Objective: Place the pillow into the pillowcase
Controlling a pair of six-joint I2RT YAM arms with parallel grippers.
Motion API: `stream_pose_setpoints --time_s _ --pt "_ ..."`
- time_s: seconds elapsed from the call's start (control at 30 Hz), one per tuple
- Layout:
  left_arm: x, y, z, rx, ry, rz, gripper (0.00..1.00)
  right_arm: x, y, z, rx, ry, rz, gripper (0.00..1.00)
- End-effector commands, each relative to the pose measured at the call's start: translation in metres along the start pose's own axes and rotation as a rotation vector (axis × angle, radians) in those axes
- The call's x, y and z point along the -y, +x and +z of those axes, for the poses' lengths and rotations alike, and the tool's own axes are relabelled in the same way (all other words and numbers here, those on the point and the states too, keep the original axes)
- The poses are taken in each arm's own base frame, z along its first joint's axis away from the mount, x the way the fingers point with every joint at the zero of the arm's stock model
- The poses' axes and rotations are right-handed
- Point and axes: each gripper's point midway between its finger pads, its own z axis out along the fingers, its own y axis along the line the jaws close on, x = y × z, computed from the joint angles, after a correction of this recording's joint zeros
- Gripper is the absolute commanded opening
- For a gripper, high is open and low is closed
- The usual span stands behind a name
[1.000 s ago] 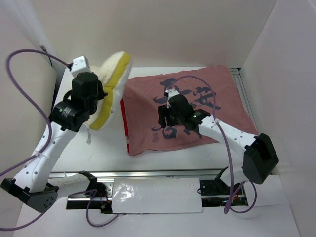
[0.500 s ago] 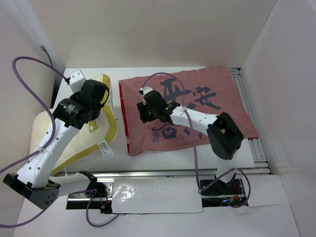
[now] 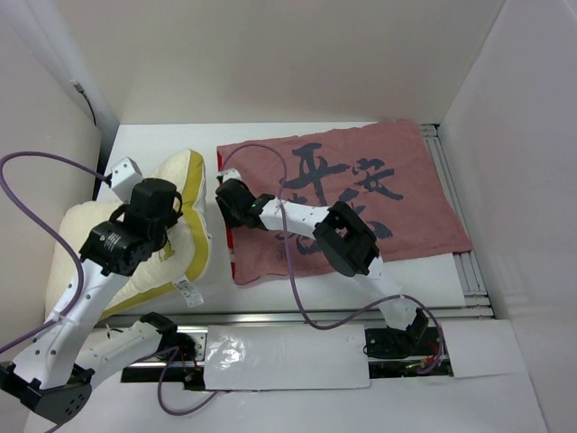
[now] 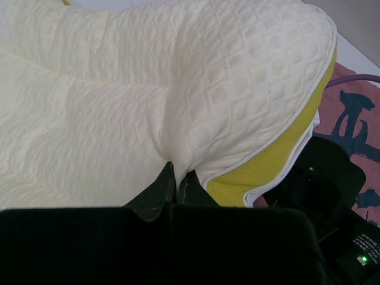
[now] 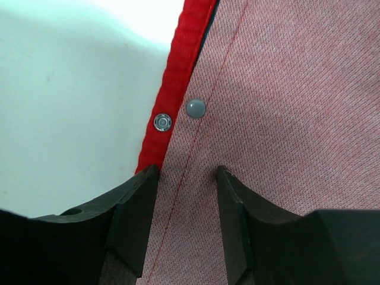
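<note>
The pillow (image 3: 176, 230), cream-white with yellow edging, lies at the left of the table, its right end raised. My left gripper (image 3: 167, 236) is shut on a pinched fold of the pillow (image 4: 178, 101) near that yellow edge (image 4: 267, 166). The pillowcase (image 3: 361, 198) lies flat at the middle and right, dull pink face with dark calligraphy up. My right gripper (image 3: 225, 194) is open over the pillowcase's left hem (image 5: 178, 77), its fingers (image 5: 139, 202) straddling the pink cloth (image 5: 285, 107) beside two snap buttons (image 5: 196, 108). The red lining shows along that hem.
White walls close in on the left, back and right. A metal rail (image 3: 297, 317) runs along the table's near edge. A white tag (image 3: 187, 287) hangs from the pillow's near corner. Purple cables loop from both arms.
My left arm has swung the pillow down and toward the near left, so it now lies on the table. My right gripper has slid left across the pillowcase to its left hem.
</note>
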Motion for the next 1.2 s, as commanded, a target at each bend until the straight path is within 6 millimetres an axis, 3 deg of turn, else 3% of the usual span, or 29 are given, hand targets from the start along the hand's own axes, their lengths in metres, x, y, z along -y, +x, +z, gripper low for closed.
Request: stream_pose_setpoints --time_s 0.0,0.03,0.17,0.27,0.3,0.33,0.4,0.43,0.5,0.6,0.63,0.7,0.73,0.8,0.83,1.17 --pt "-0.009 -0.012 0.005 0.063 -0.039 -0.015 0.00 -0.003 -0.010 0.001 0.031 0.077 0.003 0.52" --pt "-0.008 -0.011 0.007 0.066 -0.036 -0.007 0.00 -0.011 -0.012 -0.002 0.044 0.074 -0.004 0.52" --pt "-0.005 -0.006 0.008 0.055 -0.017 -0.003 0.00 -0.012 -0.013 -0.003 0.071 0.128 -0.019 0.49" --pt "-0.004 -0.003 0.010 0.048 -0.009 0.005 0.00 -0.005 0.003 0.006 0.031 0.172 -0.016 0.48" --pt "-0.004 -0.003 0.010 0.048 -0.009 0.005 0.00 -0.004 -0.002 0.004 0.039 0.183 -0.016 0.47" --pt "-0.004 -0.003 0.010 0.048 -0.009 0.005 0.00 -0.001 0.009 0.007 0.009 0.196 -0.014 0.46" --pt "-0.002 -0.005 0.008 0.048 0.010 0.003 0.00 0.001 0.010 0.007 0.006 0.208 -0.005 0.42" --pt "-0.001 -0.006 0.008 0.054 0.016 0.008 0.00 0.001 0.010 0.007 0.007 0.208 0.004 0.32" --pt "0.000 -0.005 0.010 0.055 0.016 0.007 0.00 0.009 0.017 0.007 -0.009 0.222 0.015 0.25" --pt "0.002 -0.005 0.009 0.052 0.029 0.011 0.00 0.007 0.005 -0.004 0.024 0.208 0.029 0.14" --pt "0.003 -0.004 0.009 0.046 0.035 0.025 0.00 0.001 -0.008 -0.011 0.047 0.176 0.043 0.14" --pt "0.007 -0.002 0.011 0.039 0.043 0.024 0.00 -0.003 -0.005 -0.014 0.037 0.144 0.034 0.18" --pt "0.007 -0.002 0.011 0.039 0.043 0.034 0.00 -0.012 -0.016 -0.020 0.056 0.094 0.035 0.20" --pt "0.007 0.000 0.013 0.034 0.038 0.039 0.00 -0.014 -0.008 -0.023 0.039 0.065 0.018 0.22" --pt "0.007 0.000 0.013 0.034 0.038 0.039 0.00 -0.020 -0.014 -0.028 0.052 0.028 0.026 0.22" --pt "0.013 0.000 0.012 0.031 0.075 0.044 0.00 -0.030 0.019 -0.043 -0.049 -0.100 -0.056 0.40"
